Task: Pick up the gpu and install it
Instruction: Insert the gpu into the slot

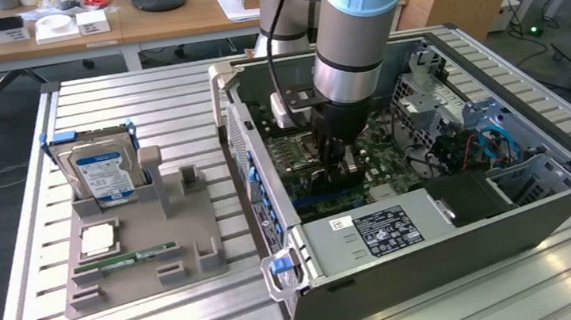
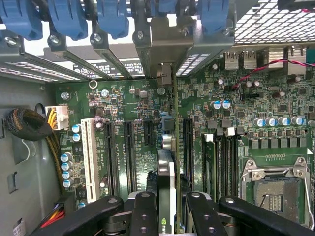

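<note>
My gripper (image 1: 337,169) reaches down into the open computer case (image 1: 545,204), just above the green motherboard (image 1: 376,158). It is shut on the gpu (image 2: 167,182), which the wrist view shows edge-on between the two black fingers (image 2: 142,211). The card stands upright over the motherboard (image 2: 123,103), in line with a long black expansion slot (image 2: 187,142). Its silver end bracket (image 2: 165,73) sits at the rear slot openings of the case. In the exterior view the gpu (image 1: 322,180) is a dark shape mostly hidden under the gripper.
A grey parts tray (image 1: 201,216) beside the case holds a hard drive with a blue label (image 1: 101,171), a processor (image 1: 97,239) and a memory stick (image 1: 126,259). Inside the case are the power supply (image 1: 378,234), drive cage (image 1: 541,169), CPU socket (image 2: 275,184) and cable bundle (image 2: 29,123).
</note>
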Available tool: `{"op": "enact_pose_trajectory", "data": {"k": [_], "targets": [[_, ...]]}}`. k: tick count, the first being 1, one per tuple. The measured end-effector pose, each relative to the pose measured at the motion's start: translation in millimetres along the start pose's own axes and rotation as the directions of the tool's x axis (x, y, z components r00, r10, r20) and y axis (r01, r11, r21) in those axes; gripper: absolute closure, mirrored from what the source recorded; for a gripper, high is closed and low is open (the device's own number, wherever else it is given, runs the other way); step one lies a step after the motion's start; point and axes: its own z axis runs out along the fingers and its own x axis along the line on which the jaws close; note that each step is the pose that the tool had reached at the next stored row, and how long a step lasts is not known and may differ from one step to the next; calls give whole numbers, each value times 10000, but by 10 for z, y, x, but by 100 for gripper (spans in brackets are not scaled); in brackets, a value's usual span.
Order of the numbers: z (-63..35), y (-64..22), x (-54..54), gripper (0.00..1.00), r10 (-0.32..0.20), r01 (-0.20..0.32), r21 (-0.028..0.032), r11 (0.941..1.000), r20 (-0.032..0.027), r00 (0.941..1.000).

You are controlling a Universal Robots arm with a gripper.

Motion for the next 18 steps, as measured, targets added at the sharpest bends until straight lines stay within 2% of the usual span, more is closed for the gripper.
{"op": "enact_pose_trajectory", "data": {"k": [18], "targets": [[5,14,9,73,-5,5,10,10000,4,10000]]}}
